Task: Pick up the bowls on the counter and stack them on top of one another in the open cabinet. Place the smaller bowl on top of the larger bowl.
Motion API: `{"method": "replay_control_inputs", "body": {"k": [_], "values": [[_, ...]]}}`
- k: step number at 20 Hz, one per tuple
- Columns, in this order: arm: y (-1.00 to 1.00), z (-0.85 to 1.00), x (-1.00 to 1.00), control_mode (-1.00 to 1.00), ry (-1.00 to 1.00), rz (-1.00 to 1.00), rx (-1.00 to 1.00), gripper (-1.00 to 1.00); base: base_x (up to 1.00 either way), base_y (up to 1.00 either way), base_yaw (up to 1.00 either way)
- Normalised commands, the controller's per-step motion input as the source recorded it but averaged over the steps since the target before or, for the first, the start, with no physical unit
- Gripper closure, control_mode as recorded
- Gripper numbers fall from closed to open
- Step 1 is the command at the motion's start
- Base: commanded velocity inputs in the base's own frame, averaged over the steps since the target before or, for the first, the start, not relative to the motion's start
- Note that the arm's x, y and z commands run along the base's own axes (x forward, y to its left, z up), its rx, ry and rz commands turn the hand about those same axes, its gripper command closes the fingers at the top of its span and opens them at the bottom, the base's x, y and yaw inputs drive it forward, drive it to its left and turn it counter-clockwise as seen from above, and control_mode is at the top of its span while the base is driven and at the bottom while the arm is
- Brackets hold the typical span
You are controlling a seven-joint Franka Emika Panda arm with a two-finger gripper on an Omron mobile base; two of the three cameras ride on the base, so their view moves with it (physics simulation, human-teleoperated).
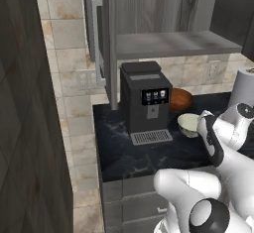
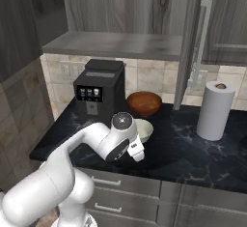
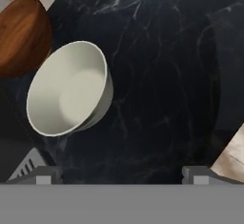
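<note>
**So, both bowls on the counter, gripper hanging above them with nothing in it**

Right now the gripper (image 3: pixel 121 175) has its jaws spread wide, nothing between them. In the hand view the two fingertips (image 3: pixel 43 175) sit far apart at the bottom edge, looking down at the counter (image 3: pixel 167 75).

The smaller bowl (image 3: pixel 69 89), pale cream with a light inside, sits upright on the dark marbled stone, off to the left of the gripper's line rather than between the fingers. The larger bowl (image 3: pixel 21 35), glossy reddish-brown, is just beside it, further up and left in that view; can't tell if the rims actually touch.

From the base cameras, both bowls are next to the black coffee machine (image 1: pixel 144 98), brown one nearer the tiled wall, pale one nearer the counter's front edge, with the arm's wrist partly covering it. The open cabinet (image 2: pixel 116 45) hangs above, flat grey shelf bare, door with the long metal handle (image 2: pixel 202 42) swung out. A paper towel roll (image 2: pixel 215 110) stands on the counter well off to the right.
</note>
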Motion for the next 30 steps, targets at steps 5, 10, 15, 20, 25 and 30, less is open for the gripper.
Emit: {"method": "replay_control_inputs", "body": {"k": [5, 10, 15, 20, 25, 30], "values": [[-0.07, -0.12, 0.2, -1.0, 0.0, 0.0, 0.0, -1.0, 0.0, 0.0, 0.0], [-0.06, -0.13, 0.21, -1.0, 0.0, -0.01, 0.0, -1.0, 0.0, 0.0, 0.0], [-0.06, -0.12, 0.2, -1.0, 0.0, -0.01, 0.0, -1.0, 0.0, 0.0, 0.0], [-0.08, -0.12, 0.21, -1.0, 0.0, 0.0, 0.0, -1.0, 0.0, 0.0, 0.0], [-0.08, -0.12, 0.21, -1.0, 0.0, 0.0, 0.0, -1.0, 0.0, 0.0, 0.0], [-0.04, -0.11, 0.17, -1.0, 0.0, 0.0, 0.0, -1.0, 0.0, 0.0, 0.0]]}}
